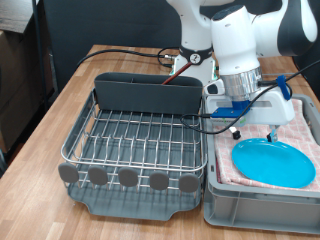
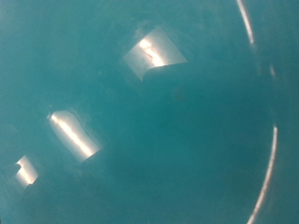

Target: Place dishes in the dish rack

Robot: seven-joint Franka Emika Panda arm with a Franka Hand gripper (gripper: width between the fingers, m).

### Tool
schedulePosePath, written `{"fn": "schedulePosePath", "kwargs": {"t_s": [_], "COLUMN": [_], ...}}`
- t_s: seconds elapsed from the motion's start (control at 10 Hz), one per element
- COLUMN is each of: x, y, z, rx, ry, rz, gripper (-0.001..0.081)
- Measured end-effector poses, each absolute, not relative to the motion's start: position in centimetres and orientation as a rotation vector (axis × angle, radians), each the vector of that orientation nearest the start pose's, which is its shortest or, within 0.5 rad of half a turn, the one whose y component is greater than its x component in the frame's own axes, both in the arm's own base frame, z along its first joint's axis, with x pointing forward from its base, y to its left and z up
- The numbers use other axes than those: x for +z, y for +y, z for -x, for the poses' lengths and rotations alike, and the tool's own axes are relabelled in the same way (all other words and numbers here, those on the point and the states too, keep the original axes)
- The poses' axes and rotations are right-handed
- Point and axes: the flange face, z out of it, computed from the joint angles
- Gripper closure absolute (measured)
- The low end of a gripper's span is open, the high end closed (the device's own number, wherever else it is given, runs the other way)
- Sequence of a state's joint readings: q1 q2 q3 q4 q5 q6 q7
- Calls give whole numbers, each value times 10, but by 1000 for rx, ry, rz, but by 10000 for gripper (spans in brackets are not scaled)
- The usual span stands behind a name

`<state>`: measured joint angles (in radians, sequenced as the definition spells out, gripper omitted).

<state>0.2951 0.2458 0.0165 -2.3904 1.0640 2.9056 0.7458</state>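
Plate [image 1: 273, 162] just below fingers [image 1: 238, 131]

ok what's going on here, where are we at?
The Panda's hand hangs over the grey bin lined with pink checked cloth, just above the light-blue plate lying in it. The wrist view shows only the plate's blue surface. The dish rack has no dishes on its wires.

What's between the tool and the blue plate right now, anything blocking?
Nothing visible. In the exterior view the tool hangs directly above the round flat light-blue plate, which lies on the pink checked cloth in the grey bin. The wrist view is filled with plate surface only.
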Motion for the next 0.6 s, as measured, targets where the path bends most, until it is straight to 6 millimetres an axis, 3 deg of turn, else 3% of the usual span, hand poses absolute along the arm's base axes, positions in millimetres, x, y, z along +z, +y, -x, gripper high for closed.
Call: {"fn": "schedulePosePath", "kwargs": {"t_s": [0.1,0.2,0.3,0.4,0.5,0.6], "x": [228,227,227,225,224,223], "y": [104,104,104,103,103,103], "z": [-495,-495,-495,-495,-494,-494], "rx": [-15,-14,-13,-11,-9,-7], "ry": [1789,1789,1789,1791,1791,1792], "rz": [2022,2017,2011,2007,2005,2001], "gripper": [3,87,87,252,252,411]}}
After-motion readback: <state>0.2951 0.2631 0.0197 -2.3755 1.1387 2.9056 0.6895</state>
